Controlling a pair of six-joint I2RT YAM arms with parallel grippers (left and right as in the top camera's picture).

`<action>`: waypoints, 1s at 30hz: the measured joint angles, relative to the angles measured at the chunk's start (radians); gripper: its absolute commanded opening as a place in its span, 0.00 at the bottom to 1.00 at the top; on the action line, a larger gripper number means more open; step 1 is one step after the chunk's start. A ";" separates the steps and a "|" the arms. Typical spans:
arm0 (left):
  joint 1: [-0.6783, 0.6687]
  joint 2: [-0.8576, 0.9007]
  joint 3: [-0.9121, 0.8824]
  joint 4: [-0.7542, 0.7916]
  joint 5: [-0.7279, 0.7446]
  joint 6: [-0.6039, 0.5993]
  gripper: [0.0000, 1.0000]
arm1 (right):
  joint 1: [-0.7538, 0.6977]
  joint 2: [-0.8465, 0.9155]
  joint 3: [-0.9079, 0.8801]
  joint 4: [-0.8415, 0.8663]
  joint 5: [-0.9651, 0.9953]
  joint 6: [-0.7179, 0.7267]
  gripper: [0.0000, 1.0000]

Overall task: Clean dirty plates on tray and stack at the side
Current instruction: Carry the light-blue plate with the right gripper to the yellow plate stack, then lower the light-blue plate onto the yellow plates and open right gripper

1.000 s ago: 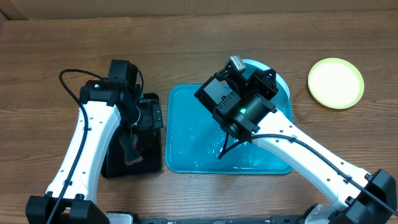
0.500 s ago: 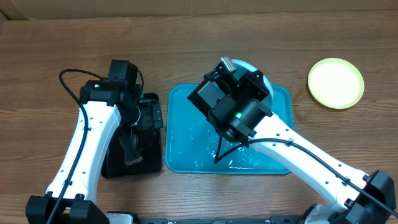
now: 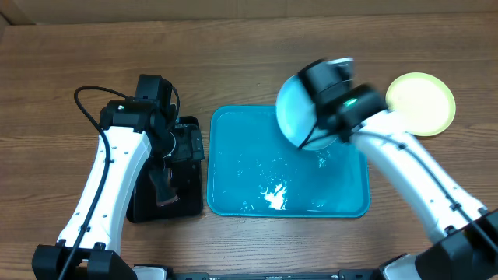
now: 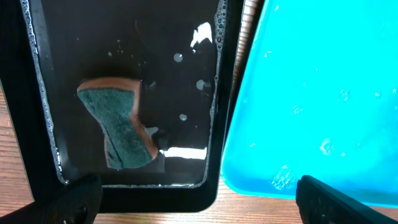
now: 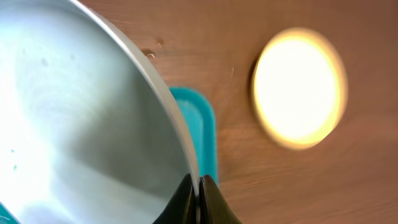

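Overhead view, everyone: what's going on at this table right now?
The right gripper is shut on the rim of a light blue plate, holding it tilted above the right end of the wet turquoise tray. A yellow-green plate lies on the table to the right. The left gripper hangs open over a black tray holding a sponge.

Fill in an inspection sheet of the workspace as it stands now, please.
Surface: wooden table, brown grain.
Job's things: turquoise tray wet, with droplets; light blue plate held tilted above the tray's far edge; yellow-green plate flat on the table, right of the tray; third plate not seen.
Clutter: black tray left of the turquoise one, holding water and a green sponge.
Grippers: left gripper open above the black tray; right gripper shut on the blue plate's rim.
Cables: black cable looping at the left.
Surroundings: pale strip along the far edge.
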 measured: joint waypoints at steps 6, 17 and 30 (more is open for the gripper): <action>0.000 0.000 0.000 0.000 0.000 0.000 1.00 | -0.351 0.000 0.000 0.031 -0.315 0.137 0.04; 0.000 0.000 0.000 0.000 0.000 0.000 1.00 | -0.873 0.070 0.001 0.065 -0.552 0.233 0.04; 0.000 0.000 0.000 0.000 0.000 0.000 0.99 | -0.944 0.340 0.002 0.151 -0.638 0.249 0.04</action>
